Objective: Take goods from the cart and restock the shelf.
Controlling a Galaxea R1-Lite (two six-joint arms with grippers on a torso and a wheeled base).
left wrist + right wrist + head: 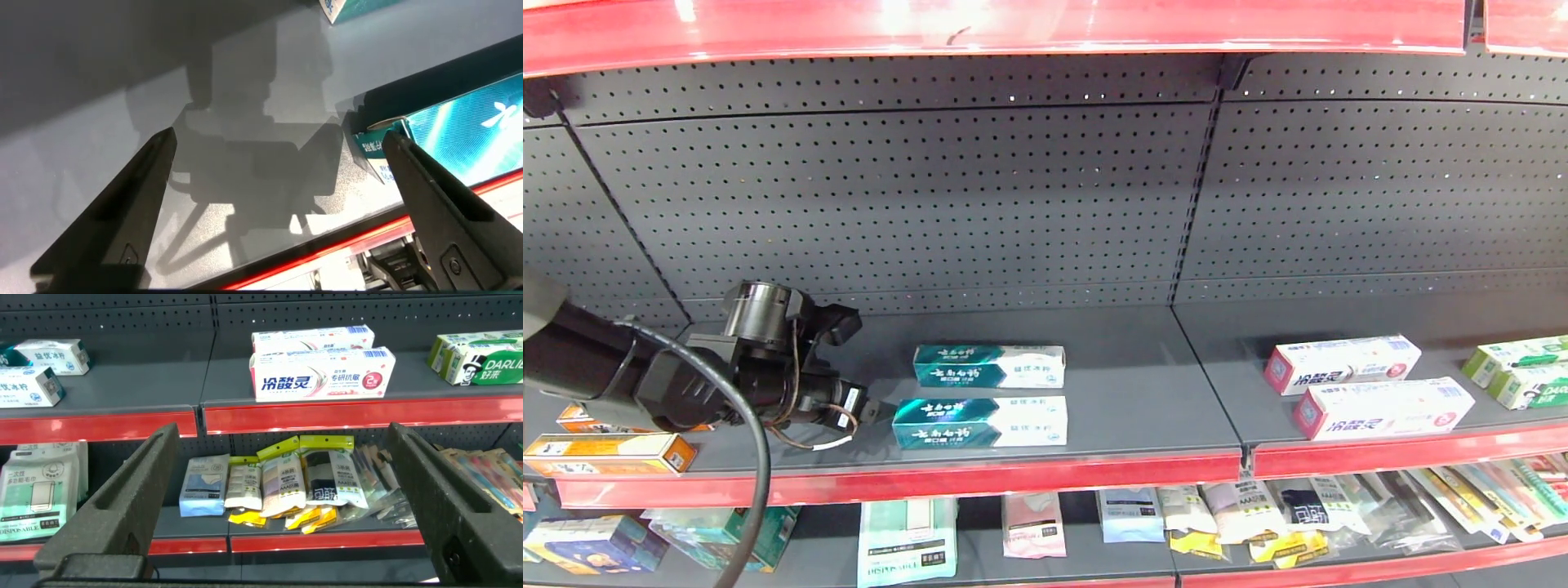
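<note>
Two teal-and-white toothpaste boxes lie on the grey shelf (1127,384), one behind (989,366) and one in front (980,422) near the red edge. My left gripper (880,410) hovers low over the shelf just left of the front box. It is open and holds nothing. In the left wrist view the left gripper (279,140) spans bare shelf, and the front box's teal end (458,135) lies beside one finger (433,196). My right gripper (282,433) is open and empty, back from the shelving and facing the pink-and-white boxes (323,374).
Two pink-and-white boxes (1342,363) and green boxes (1515,355) lie on the right bay. Orange boxes (609,453) sit at the left, under my left arm. The shelf below holds several pouches (907,539). A red shelf (1013,24) hangs overhead.
</note>
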